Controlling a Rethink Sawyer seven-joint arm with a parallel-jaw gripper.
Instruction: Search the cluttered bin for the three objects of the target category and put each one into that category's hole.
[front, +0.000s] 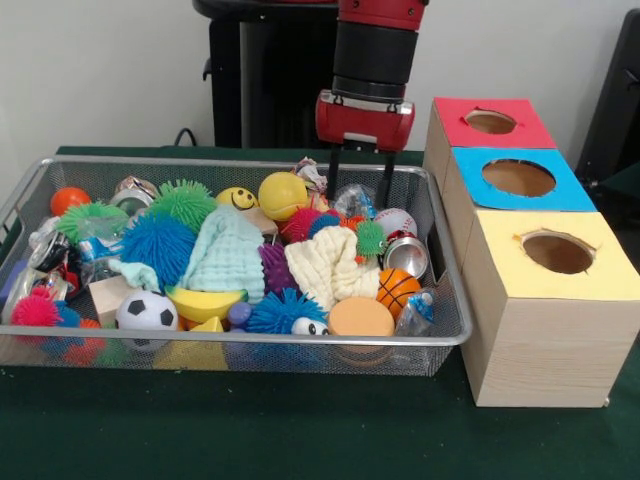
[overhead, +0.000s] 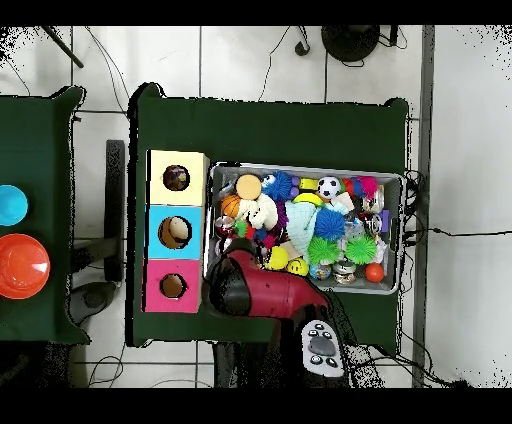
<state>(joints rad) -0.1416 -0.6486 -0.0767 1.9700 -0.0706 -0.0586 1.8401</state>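
Observation:
The wire-mesh bin (front: 30, 180) is full of toys; it also shows in the overhead view (overhead: 398, 178). My gripper (front: 359, 203) hangs open over the bin's back right part, empty. Its two black fingers (front: 333, 175) stand either side of a pale crinkly wad (front: 352, 199). A multicoloured crinkly wad (front: 310, 172) lies just left of it at the back rim. Another crinkly wad (front: 414, 311) lies in the front right corner. The yellow-topped box's hole (front: 557, 252) is right of the bin, and shows in the overhead view (overhead: 176, 178). There, the red arm (overhead: 255, 288) hides the gripper.
The blue-topped box (front: 518, 177) and red-topped box (front: 490, 121) stand behind the yellow one. The mint towel (front: 228, 255), cream towel (front: 325, 268), spiky balls, a soccer ball (front: 146, 311), a basketball (front: 397, 290) and a can (front: 405, 256) crowd the bin.

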